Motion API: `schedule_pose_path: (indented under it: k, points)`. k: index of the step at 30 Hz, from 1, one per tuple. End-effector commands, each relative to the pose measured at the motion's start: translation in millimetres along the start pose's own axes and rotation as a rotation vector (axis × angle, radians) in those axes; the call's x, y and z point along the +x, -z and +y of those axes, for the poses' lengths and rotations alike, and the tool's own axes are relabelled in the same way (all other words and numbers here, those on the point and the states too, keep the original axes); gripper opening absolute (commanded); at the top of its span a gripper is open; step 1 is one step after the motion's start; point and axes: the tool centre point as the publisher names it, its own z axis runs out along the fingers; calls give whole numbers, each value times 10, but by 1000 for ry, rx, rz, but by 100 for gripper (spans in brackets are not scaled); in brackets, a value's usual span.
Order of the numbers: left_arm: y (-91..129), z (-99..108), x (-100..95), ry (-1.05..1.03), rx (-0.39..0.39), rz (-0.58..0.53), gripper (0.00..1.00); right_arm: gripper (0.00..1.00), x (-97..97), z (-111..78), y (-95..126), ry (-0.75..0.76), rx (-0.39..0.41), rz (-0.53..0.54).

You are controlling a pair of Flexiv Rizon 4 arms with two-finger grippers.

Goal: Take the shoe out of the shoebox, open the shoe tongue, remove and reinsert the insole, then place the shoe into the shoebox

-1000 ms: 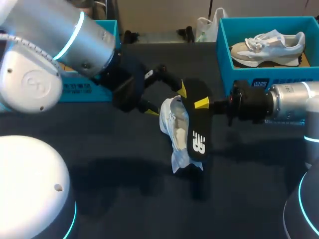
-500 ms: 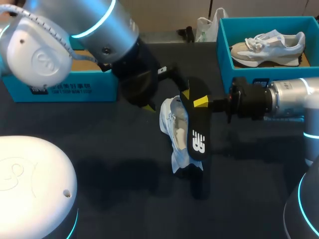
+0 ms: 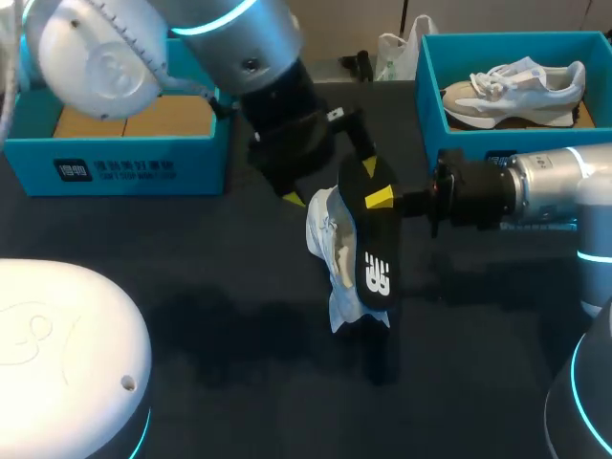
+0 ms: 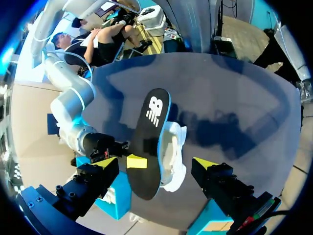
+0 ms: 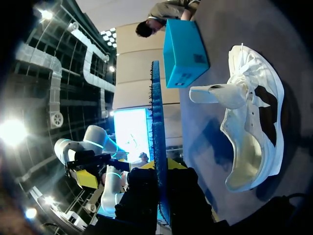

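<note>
While right end effector grips upright insole, left end effector spread alongside

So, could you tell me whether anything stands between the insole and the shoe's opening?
Nothing visible does. The insole, held in the right jaws, hangs just beside the shoe, whose opening lies bare with the tongue folded back. The open left jaws hover by the insole's end, outside that gap.
</note>
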Motion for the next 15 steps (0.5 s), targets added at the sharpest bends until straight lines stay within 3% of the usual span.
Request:
schedule_pose_path:
  k: [1, 8, 15]
  points:
    - [-87, 93, -143, 26, 15, 297, 100, 0, -1, 17, -49, -2, 5, -6]
    - [-123, 191, -217, -24, 0, 413, 100, 0, -1, 16, -75, -10, 11, -21]
    - [-137, 256, -253, -40, -21, 456, 100, 0, -6, 19, -96, -14, 15, -26]
